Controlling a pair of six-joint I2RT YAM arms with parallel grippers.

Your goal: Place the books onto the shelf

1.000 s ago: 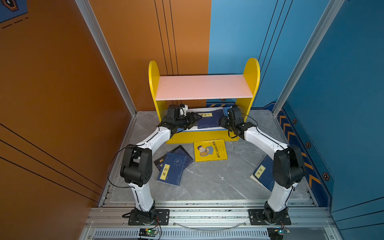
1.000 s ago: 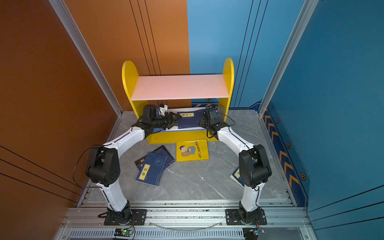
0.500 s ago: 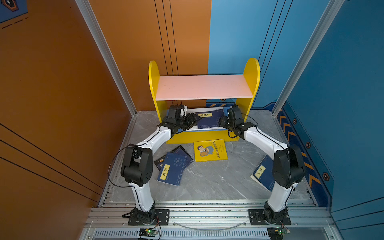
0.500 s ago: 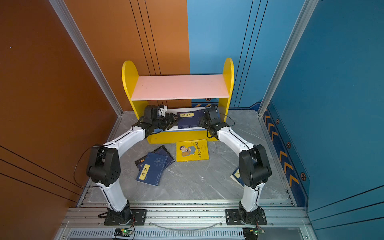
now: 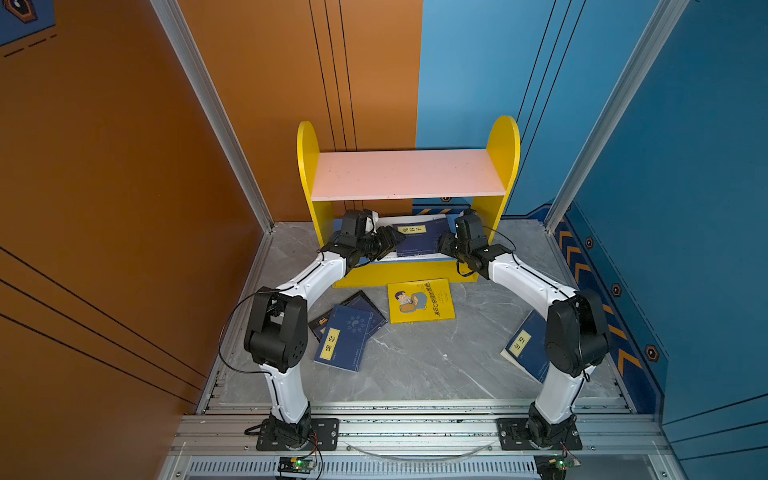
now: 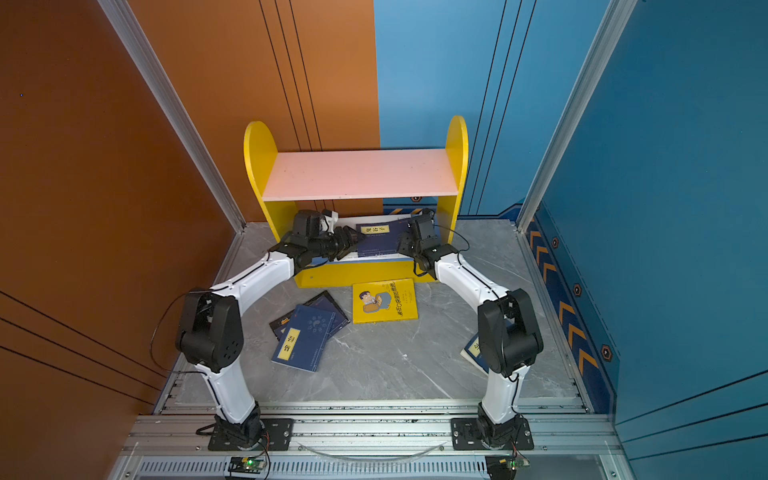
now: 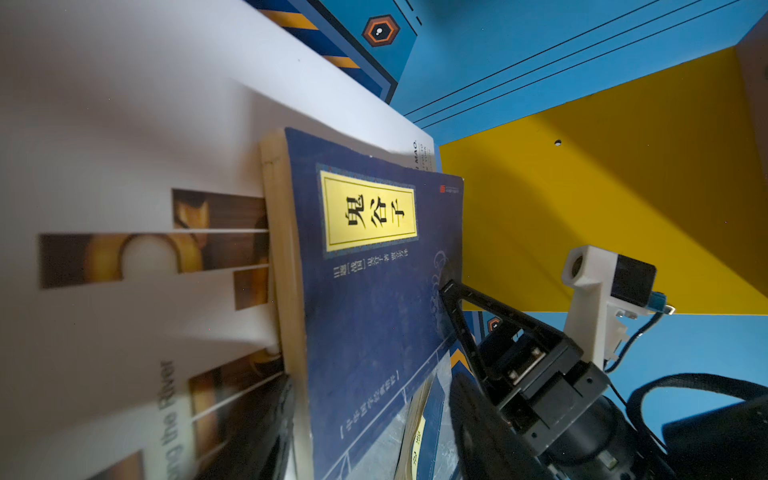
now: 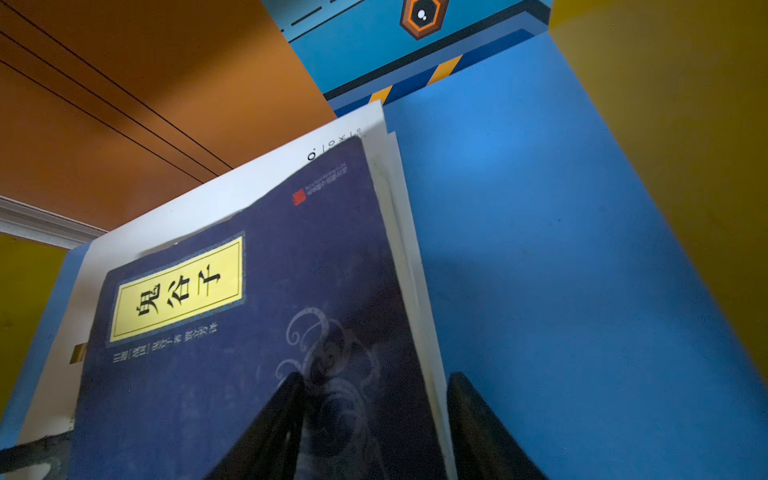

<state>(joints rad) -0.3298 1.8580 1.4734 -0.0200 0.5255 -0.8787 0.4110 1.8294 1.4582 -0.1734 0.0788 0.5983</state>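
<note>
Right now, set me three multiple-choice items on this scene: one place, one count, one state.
1. The navy book inside the shelf lies on: A) the pink board B) the white book C) the floor
2. Books on the floor: A) two B) four C) six
3. The yellow book is: A) upright B) open C) flat, cover up
Key: 1B, white cover shows beneath it; 2B, the yellow book, the black book, two navy books; 3C, its cartoon faces up.
</note>
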